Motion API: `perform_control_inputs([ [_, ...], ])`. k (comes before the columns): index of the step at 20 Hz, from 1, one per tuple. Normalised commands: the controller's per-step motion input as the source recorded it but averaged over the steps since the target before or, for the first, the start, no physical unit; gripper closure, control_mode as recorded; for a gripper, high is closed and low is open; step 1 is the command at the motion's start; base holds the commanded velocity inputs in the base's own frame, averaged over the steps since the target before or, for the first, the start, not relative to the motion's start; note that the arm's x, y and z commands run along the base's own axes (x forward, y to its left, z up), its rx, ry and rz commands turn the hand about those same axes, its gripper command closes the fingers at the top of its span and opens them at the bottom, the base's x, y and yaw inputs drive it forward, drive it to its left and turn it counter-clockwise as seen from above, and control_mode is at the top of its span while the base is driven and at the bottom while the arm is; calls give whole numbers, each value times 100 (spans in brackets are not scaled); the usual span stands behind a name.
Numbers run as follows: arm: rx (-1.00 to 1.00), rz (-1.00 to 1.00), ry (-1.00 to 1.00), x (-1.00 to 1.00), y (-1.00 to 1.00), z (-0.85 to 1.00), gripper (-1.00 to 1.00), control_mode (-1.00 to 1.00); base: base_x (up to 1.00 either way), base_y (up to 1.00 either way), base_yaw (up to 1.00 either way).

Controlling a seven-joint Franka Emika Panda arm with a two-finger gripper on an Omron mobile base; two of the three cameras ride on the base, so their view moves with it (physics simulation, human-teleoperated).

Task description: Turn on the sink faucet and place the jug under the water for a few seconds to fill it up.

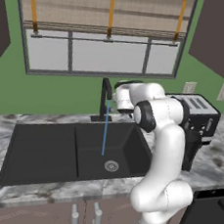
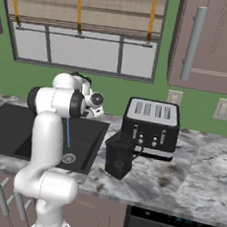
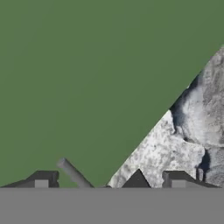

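Nearest the base, the white jointed arm (image 1: 165,154) rises from the cabinet front, bends at a dark elbow joint and reaches back toward the wall behind the sink. On the grey-white marbled stone counter (image 2: 194,168), right of the sink, the tall dark grey-black jug (image 2: 119,154) with a side handle stands upright near the front edge, just in front of the black 4-slot toaster (image 2: 151,123). The jug is well apart from the gripper and outside the basin; in the left base view the arm covers most of it.

The large matte-black rectangular sink (image 1: 40,150) has 1 basin, on the right, and a flat draining board on the left, and a round silver drain (image 1: 111,166) sits in the floor of the basin. A thin straight light-blue stream of water (image 1: 105,128) falls vertically from the spout into that basin, just behind the drain.

At the back rim stands the thin matte-black sink faucet (image 1: 105,99), its post upright on a square base. The wrist sits right of the faucet, level with the top of its post. In the hand view the gripper (image 3: 109,179) shows 2 dark fingertips (image 3: 41,179) set wide apart with nothing between them, so it is released. A thin grey lever (image 3: 73,173) slants up between the tips, against the green wall (image 3: 87,78) and a strip of counter.

Farthest back are the window with its woven blind (image 1: 108,10) and the brown wall cabinets (image 2: 212,41).
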Motion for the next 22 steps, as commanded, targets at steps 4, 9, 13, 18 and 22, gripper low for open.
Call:
perform_control_inputs([
  [4,0,-8,-1,-66,-50,68,-100,-100,0,0,0],
  [9,0,-2,-2,-73,-50,92,-100,-100,0,0,0],
  [13,0,-3,-2,-74,-31,100,-100,-100,0,0,0],
  [18,-2,-1,0,-82,-13,100,-100,-100,0,0,0],
  [22,-4,0,0,-91,-18,100,-100,-100,0,0,0],
])
